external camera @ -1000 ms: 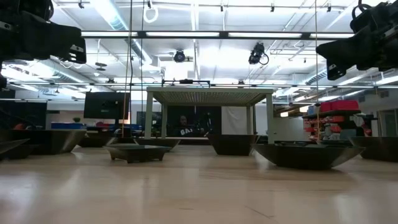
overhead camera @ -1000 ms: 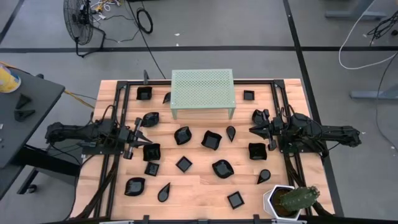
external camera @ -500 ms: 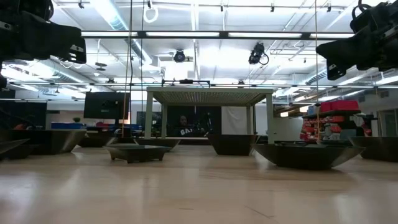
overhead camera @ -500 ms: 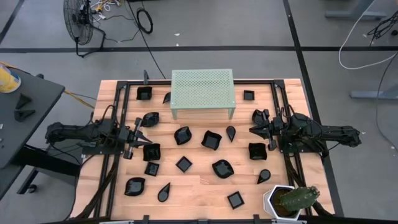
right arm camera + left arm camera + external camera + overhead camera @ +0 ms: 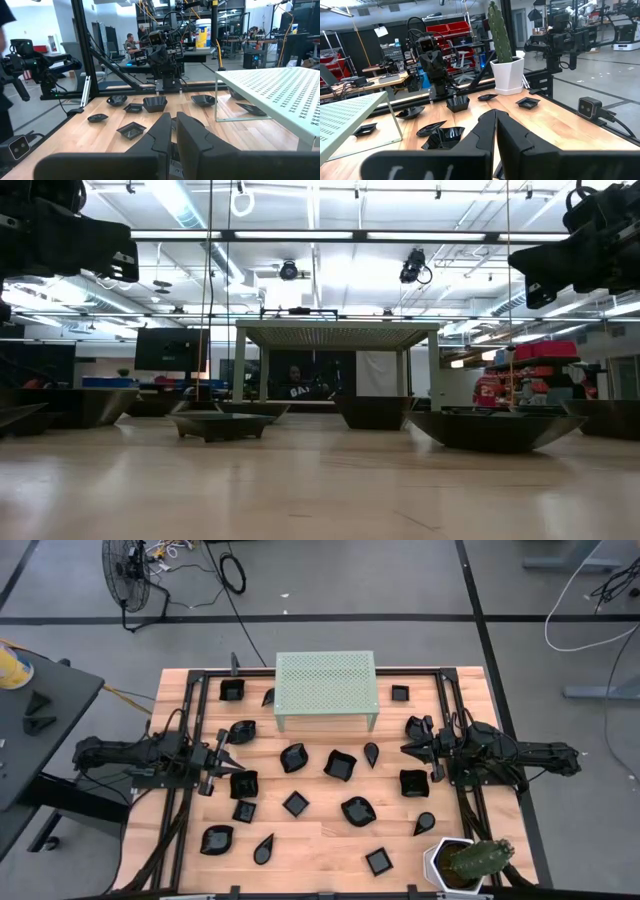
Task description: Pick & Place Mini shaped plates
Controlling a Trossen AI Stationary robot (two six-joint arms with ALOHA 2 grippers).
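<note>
Overhead, the glossy black mini shaped plates (image 5: 340,764) lay scattered across the wooden table (image 5: 320,840), in front of and beside the pale green perforated metal stand (image 5: 325,687). The left gripper (image 5: 228,761) hovered at the table's left side beside one plate, the right gripper (image 5: 407,748) at its right side, both empty. At table level, plates (image 5: 498,428) sat before the stand (image 5: 338,333). The left wrist view showed its fingers (image 5: 480,137) pressed together above plates, with the white hexagonal cactus pot (image 5: 508,75) beyond. The right wrist view showed fingers (image 5: 162,131) likewise closed together.
</note>
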